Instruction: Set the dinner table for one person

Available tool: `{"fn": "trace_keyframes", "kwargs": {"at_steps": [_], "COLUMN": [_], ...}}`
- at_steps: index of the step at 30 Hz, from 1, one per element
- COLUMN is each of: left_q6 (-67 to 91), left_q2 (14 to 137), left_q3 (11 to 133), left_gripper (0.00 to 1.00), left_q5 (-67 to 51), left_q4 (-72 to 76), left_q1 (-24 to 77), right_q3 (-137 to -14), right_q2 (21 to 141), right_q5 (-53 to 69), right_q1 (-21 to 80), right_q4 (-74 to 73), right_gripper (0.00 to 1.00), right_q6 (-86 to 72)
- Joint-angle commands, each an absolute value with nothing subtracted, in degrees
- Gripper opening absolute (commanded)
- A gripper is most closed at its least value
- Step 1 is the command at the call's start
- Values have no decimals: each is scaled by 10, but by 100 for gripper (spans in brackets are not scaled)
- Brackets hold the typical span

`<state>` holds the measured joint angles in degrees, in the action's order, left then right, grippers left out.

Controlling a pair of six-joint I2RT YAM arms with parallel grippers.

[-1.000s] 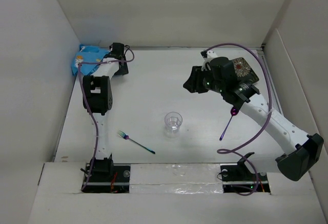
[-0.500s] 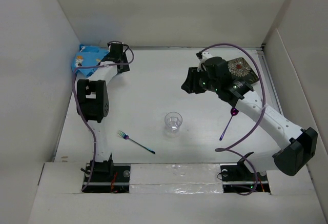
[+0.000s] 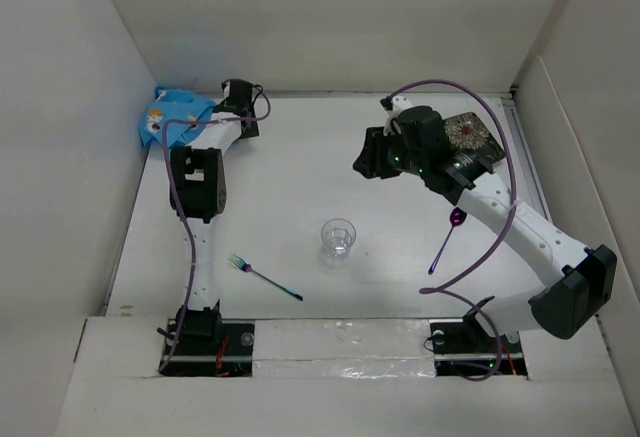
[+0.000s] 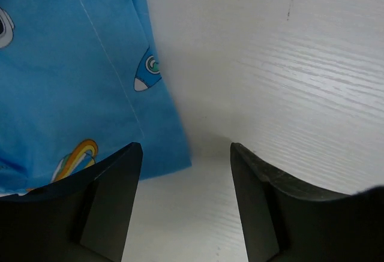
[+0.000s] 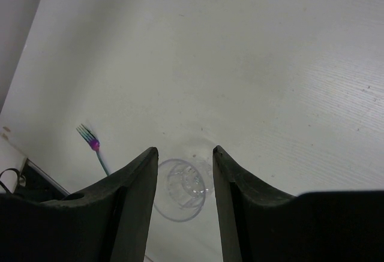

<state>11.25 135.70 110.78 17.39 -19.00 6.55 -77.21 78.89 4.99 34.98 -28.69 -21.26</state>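
While your left gripper (image 4: 185,148) and right gripper (image 5: 185,149) hang spread, you have one fork (image 3: 265,277), one cup (image 3: 338,239), one spoon (image 3: 445,242), one cloth (image 3: 165,117) at ten o'clock.

Shut in by plain white panels, softly and evenly lit.
Closed off by a back wall (image 3: 330,17) along the far edge of the table (image 3: 300,167), a left wall (image 3: 60,177) against its left side, a right wall (image 3: 590,107) beside its right edge; fronted by a white ledge (image 3: 340,337) with shiny tape (image 3: 340,367) along its near edge.
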Motion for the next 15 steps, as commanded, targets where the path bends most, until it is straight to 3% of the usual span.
{"fn": "trace_keyframes", "kwargs": {"at_steps": [1,4,9,15], "left_q6": [107,114,122,132], "left_q2": [1368,1385,1391,1363], "left_q3": [1139,1150,1133,1094], "left_gripper": [57,55,32,28], "left_q5": [196,188,185,170], "left_q4": [-241,-255,-269,-267], "left_q1": [62,62,62,41], "right_q3": [-795,-789,-786,-782], "right_q2": [785,783,775,766], "right_q5": [51,53,49,52], "right_q1": [341,336,321,298], "right_q4": [-288,-290,-294,-294], "right_gripper": [47,47,47,47], "right_q6": [-201,-203,-203,-203]}}
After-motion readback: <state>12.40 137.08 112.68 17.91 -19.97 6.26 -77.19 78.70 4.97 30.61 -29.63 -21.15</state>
